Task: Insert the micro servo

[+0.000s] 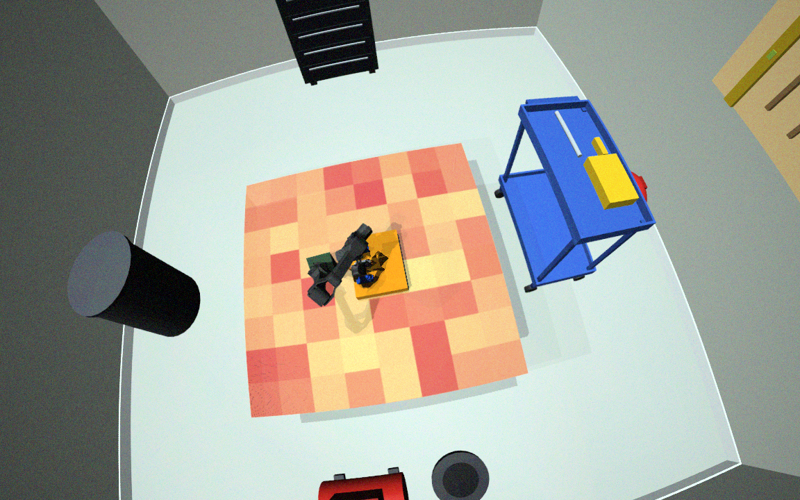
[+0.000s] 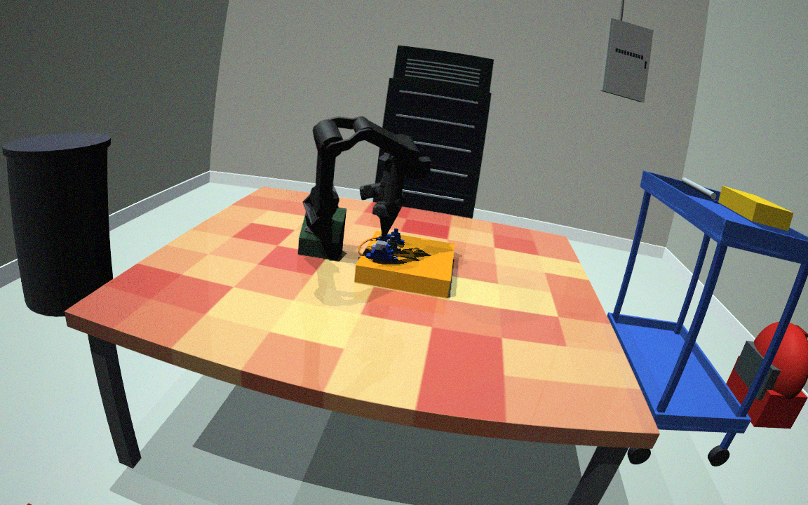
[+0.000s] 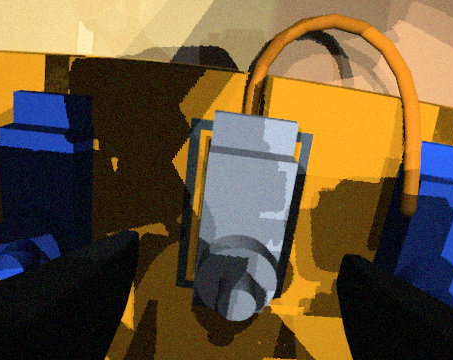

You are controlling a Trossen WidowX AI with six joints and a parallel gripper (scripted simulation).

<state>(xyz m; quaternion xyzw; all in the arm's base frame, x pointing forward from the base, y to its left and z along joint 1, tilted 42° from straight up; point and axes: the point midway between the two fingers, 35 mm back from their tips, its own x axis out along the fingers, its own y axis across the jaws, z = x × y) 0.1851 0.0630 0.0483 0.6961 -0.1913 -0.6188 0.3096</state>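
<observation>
On the orange deck (image 1: 390, 273) (image 2: 404, 276) (image 3: 336, 135), the left blue servo (image 3: 46, 150) comes first; then the spread pincer (image 1: 370, 267) (image 2: 385, 233) (image 3: 241, 259) with the grey micro servo (image 3: 248, 195) between its separated fingers, over the marked pocket (image 3: 186, 210), shaft up; then the right blue servo (image 3: 436, 215).

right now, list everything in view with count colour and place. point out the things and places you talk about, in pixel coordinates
micro servo: 1, grey, at the marked pocket, between the hand's fingers
servos: 2, blue, on the deck, one each side of the grey one (image 3: 41, 165) (image 3: 438, 200)
cable: 1, orange, arching behind the grey servo (image 3: 336, 21)
deck: 1, orange, on the table (image 1: 384, 289) (image 2: 400, 279)
table: 1, red and yellow patchwork, mid-room (image 1: 359, 354) (image 2: 369, 351)
drum: 1, black, beyond the table (image 1: 160, 292) (image 2: 62, 226)
drawer cabinet: 1, black, by the wall (image 1: 335, 37) (image 2: 435, 125)
cart: 1, blue, beside the table (image 1: 536, 133) (image 2: 771, 241)
box: 1, yellow, on the cart (image 1: 611, 180) (image 2: 755, 207)
arm: 1, black, over the deck (image 1: 346, 257) (image 2: 326, 169)
hand: 1, black, open around the grey servo (image 2: 386, 233) (image 3: 238, 257)
</observation>
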